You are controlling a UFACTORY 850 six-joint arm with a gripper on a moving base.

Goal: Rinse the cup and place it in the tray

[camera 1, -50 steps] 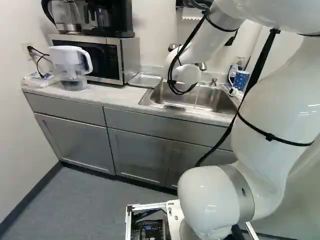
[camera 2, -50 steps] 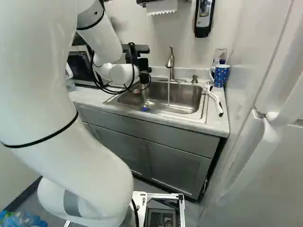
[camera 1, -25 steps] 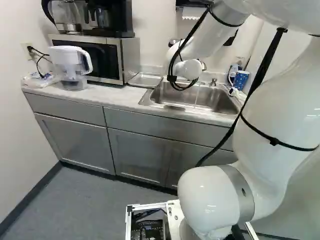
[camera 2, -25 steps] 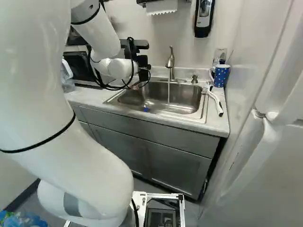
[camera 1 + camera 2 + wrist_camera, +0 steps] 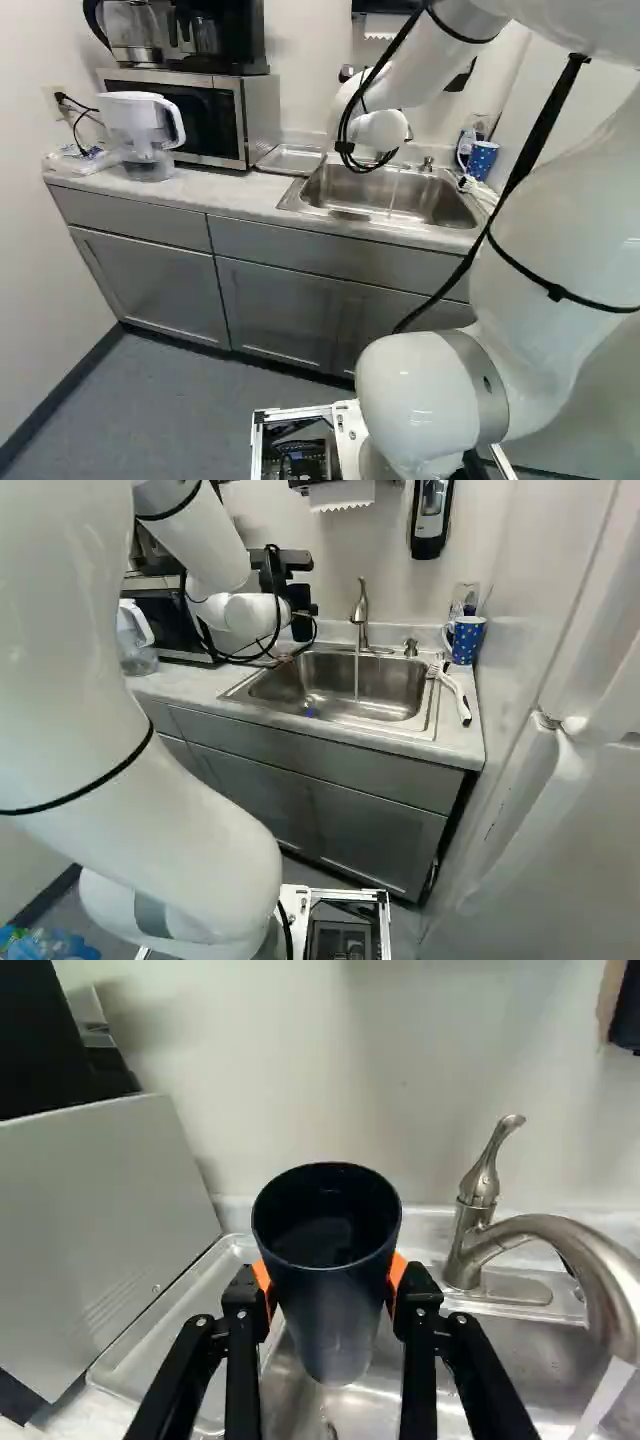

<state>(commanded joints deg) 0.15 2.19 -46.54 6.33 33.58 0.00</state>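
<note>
The black fingers [image 5: 300, 602] stand part-way open, their orange pads [image 5: 397, 1278] pressed from both sides against a dark navy, tapering cup [image 5: 335, 1305], mouth up. The cup is held in the air beside the far side of the sink, short of the tray. Around it in the wrist view, with twelve o'clock pointing away from the fingers, a shallow metal tray [image 5: 170, 1335] lies at eight, a silver boxy microwave [image 5: 90, 1200] between nine and ten, a curved brushed-metal faucet [image 5: 545, 1227] between two and three, and the stainless steel sink [image 5: 385, 672] at four. A thin stream of water [image 5: 356, 675] runs from the faucet into the basin. Farther out, in the right base view, a blue dotted mug [image 5: 468, 640] with a pale handle stands on the pale counter [image 5: 235, 193] at the sink's two o'clock; a white-and-black brush [image 5: 457, 692] lies at three. In the left base view, a clear pitcher [image 5: 140, 125] with a white handle stands between nine and ten from the sink, and a black coffee maker [image 5: 222, 40] sits atop the microwave.
</note>
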